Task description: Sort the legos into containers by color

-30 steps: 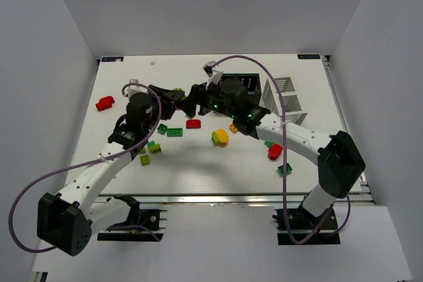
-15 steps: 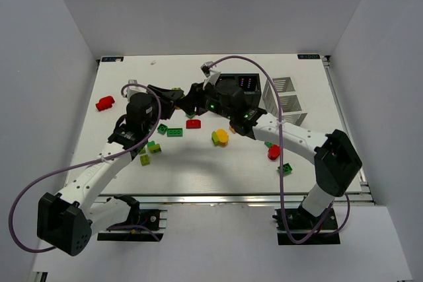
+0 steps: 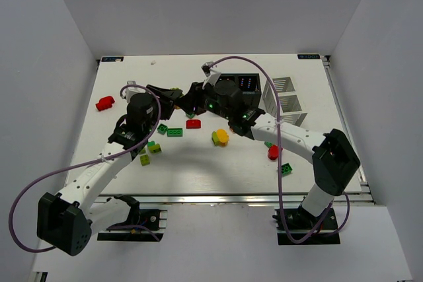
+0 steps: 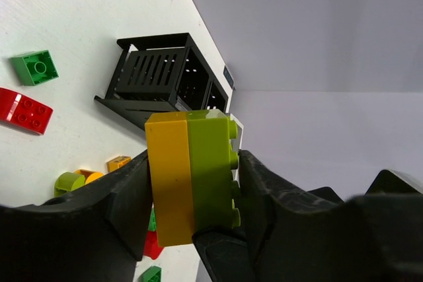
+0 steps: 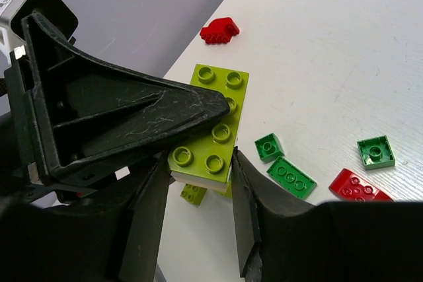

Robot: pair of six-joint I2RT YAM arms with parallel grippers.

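Basket (image 3: 294, 104) — just right of box (image 3: 248, 83)

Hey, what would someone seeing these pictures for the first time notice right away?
Both arms meet above the far middle of the table, the left tool and right tool both clamped on one yellow-and-lime stack. Loose bricks in red, green and yellow lie scattered on the white table below, with the black box and white basket to the far right.
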